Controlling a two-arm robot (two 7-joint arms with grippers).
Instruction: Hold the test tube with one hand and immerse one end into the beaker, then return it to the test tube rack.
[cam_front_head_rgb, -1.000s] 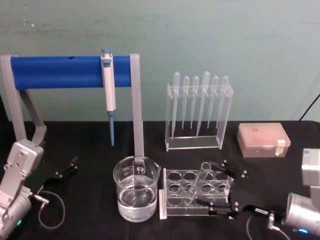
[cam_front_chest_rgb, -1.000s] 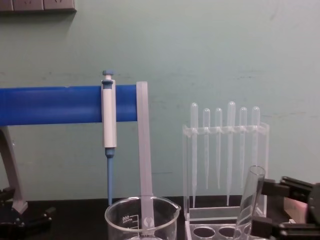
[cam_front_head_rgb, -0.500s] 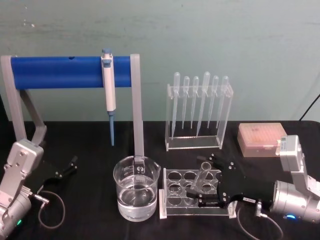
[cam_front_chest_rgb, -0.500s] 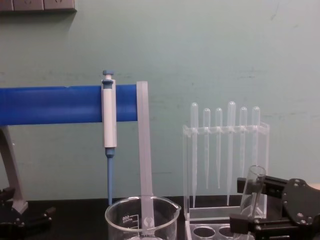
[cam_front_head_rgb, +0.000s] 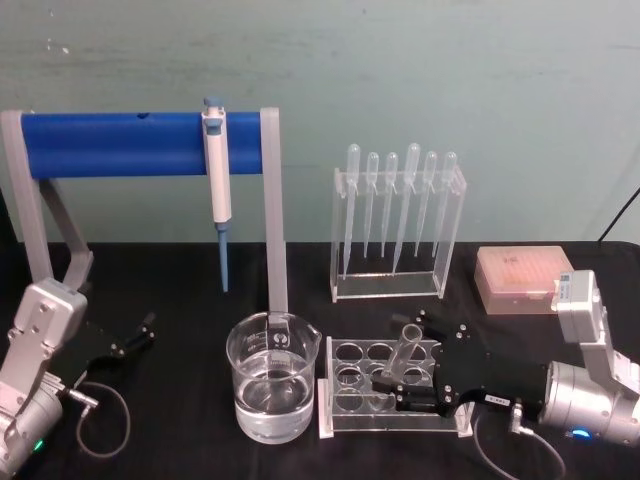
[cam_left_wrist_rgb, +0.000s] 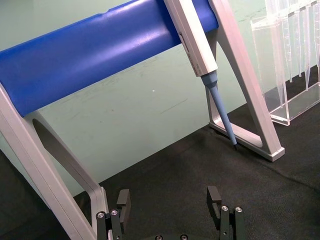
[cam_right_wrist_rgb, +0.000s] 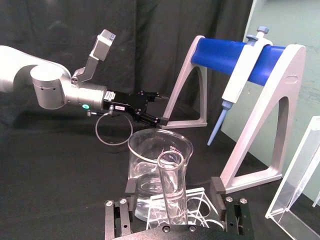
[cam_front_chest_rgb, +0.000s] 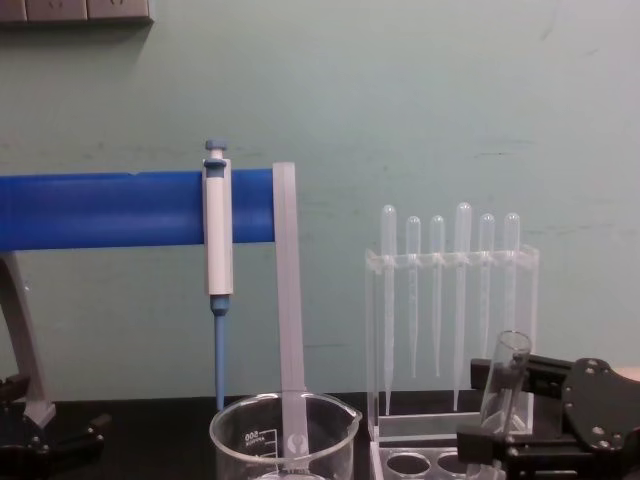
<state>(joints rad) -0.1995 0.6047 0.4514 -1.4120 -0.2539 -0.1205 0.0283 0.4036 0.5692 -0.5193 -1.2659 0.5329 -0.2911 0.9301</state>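
Leaning in the clear rack, the test tube tilts with its flared rim toward the back and right. Its rounded lower end is lost among the rack's holes and reflections, so which hole it stands in, and whether it reaches the bottom plate, cannot be told. In the chest view the lower edge cuts off the rack and the bottom of the beaker, leaving only the beaker's rim and the tube's upper half.

The right gripper comes in low from the right and straddles the tube. In the right wrist view its two fingers are spread wide, one on each side of the glass with a clear gap on both, so the tube is not clamped. From the head view the same fingers look close to the tube and contact is hard to judge.

The beaker stands just left of the rack, partly filled with clear liquid, which the head view shows.

The left gripper rests low over the black table at the left. Its fingers are apart with nothing between them, pointing at the blue stand where the pipettor hangs.
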